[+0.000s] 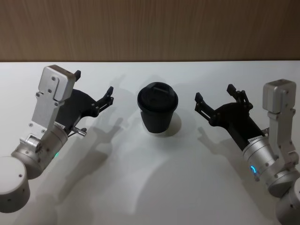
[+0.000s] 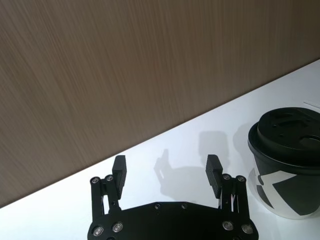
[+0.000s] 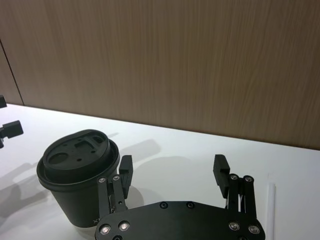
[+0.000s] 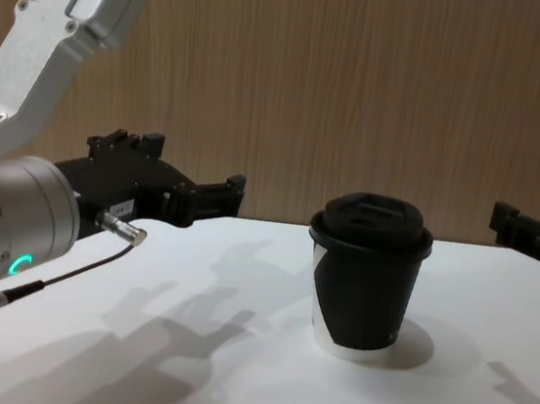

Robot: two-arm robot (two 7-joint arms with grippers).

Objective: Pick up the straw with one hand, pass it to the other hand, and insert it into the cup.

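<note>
Straw (image 3: pixel 270 210) beside jaws of right gripper (image 3: pixel 173 164)

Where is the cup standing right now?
In the head view the cup stands upright at the middle of the white table, between the open left gripper and the open right gripper, touching neither.

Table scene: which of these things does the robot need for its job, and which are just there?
For the job: cup; straw, lying flat on the table near the right gripper; left gripper. Both grippers open.
Just there: grey cable with metal plug; wooden wall.
</note>
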